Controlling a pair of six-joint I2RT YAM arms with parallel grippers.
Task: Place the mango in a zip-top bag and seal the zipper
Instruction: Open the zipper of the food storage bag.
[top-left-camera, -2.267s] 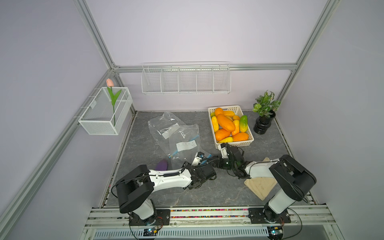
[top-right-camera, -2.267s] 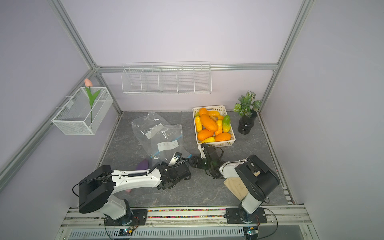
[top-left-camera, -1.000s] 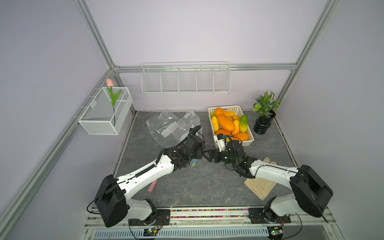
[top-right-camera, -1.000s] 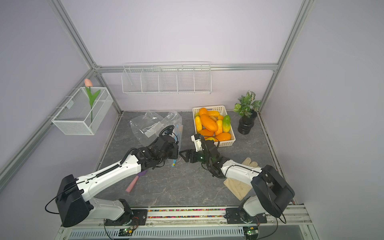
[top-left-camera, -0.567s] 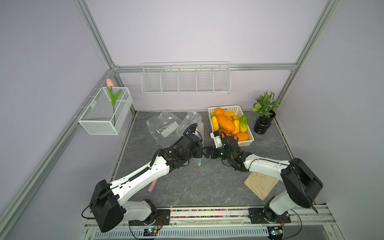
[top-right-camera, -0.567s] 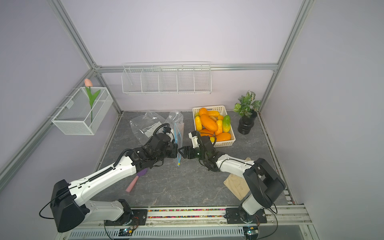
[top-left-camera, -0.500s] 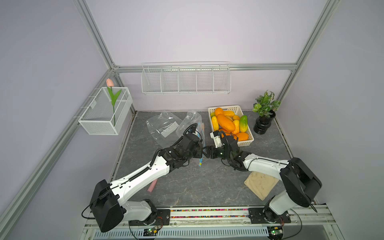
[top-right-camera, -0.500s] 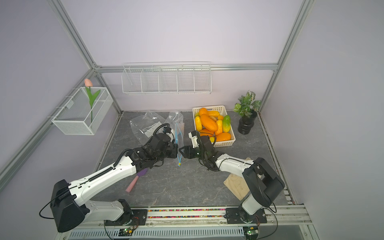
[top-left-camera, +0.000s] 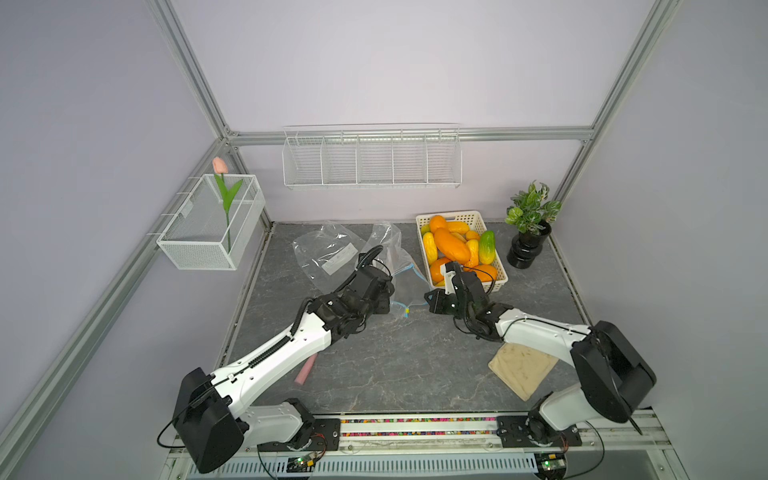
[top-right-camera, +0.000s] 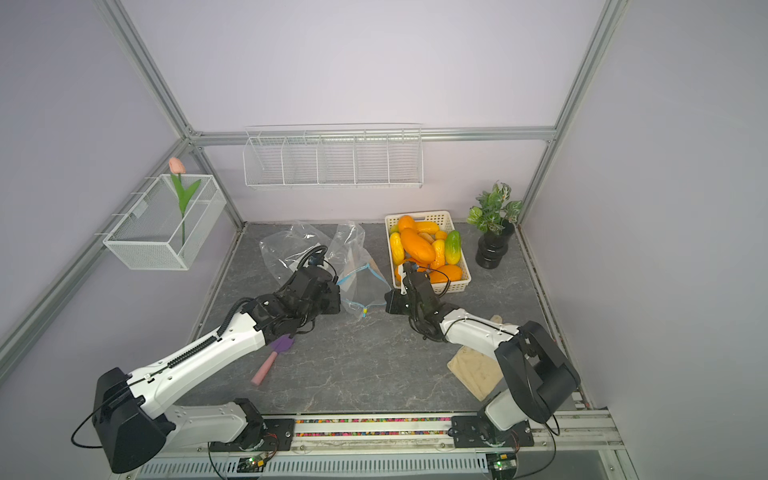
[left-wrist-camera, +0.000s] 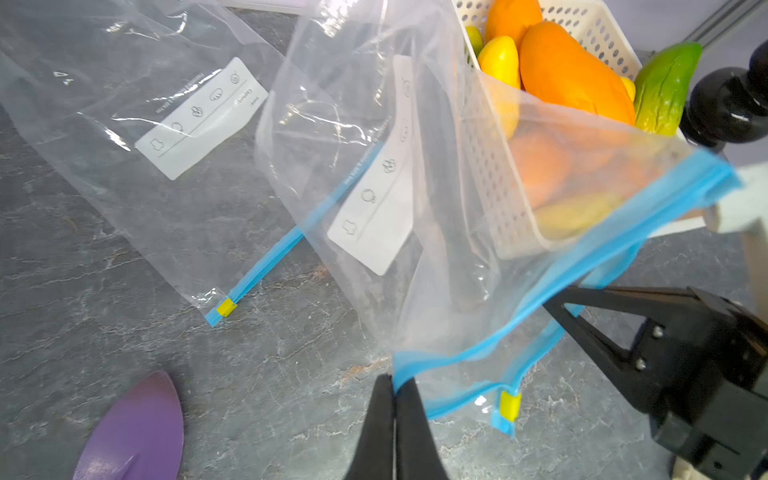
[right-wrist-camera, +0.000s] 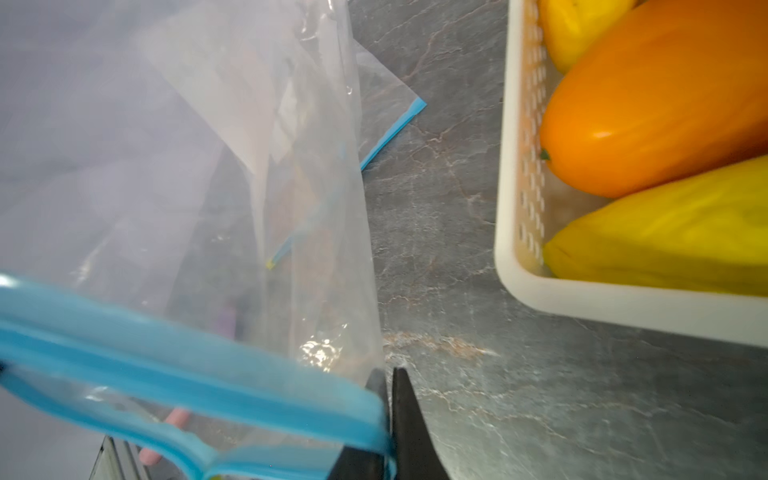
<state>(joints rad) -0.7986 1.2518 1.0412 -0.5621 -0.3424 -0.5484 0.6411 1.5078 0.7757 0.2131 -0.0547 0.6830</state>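
Note:
A clear zip-top bag with a blue zipper edge hangs above the table between my two grippers. My left gripper is shut on one end of the blue edge, close to the yellow slider. My right gripper is shut on the other end of that edge. The bag's mouth gapes a little between them, and nothing lies inside. A large orange mango lies on top of several other fruits in the white basket, just behind the right gripper.
A second clear bag lies flat at the back left. A purple-and-pink spatula lies under my left arm. A beige cloth lies front right. A potted plant stands right of the basket.
My right gripper stood open beside the bag a second ago and has now shut on its blue edge. The left gripper has also shut on the bag and shifted slightly toward the basket.

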